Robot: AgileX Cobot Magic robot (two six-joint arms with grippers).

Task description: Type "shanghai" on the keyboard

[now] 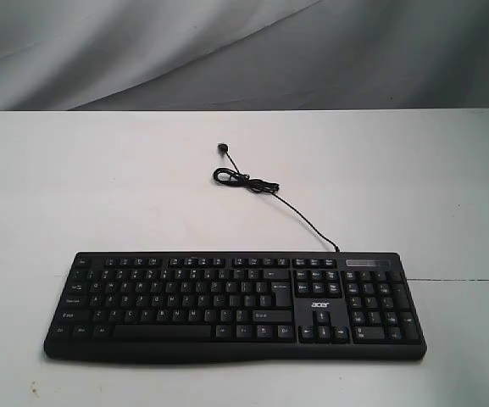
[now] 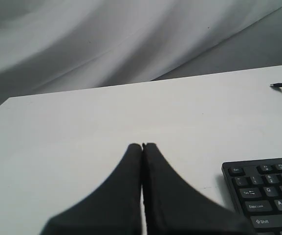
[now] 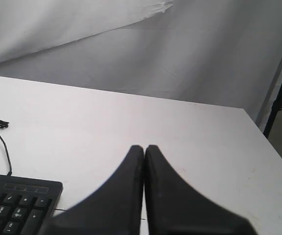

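The wide black keyboard (image 1: 236, 303) with white legends and an "acer" logo lies flat near the front of the white table, number pad on the right. Its thin black cable (image 1: 299, 216) runs back from the top edge into a small coil (image 1: 237, 179). Neither arm appears in the exterior view. In the left wrist view my left gripper (image 2: 142, 145) is shut and empty, over bare table beside the keyboard's Esc corner (image 2: 265, 196). In the right wrist view my right gripper (image 3: 144, 147) is shut and empty, beside the number pad corner (image 3: 21, 205).
The white table (image 1: 100, 186) stretches back to a grey draped backdrop (image 1: 227, 51). The cable's plug end (image 1: 221, 148) lies loose behind the coil. A dark stand leg (image 3: 280, 93) stands off the table's far right edge.
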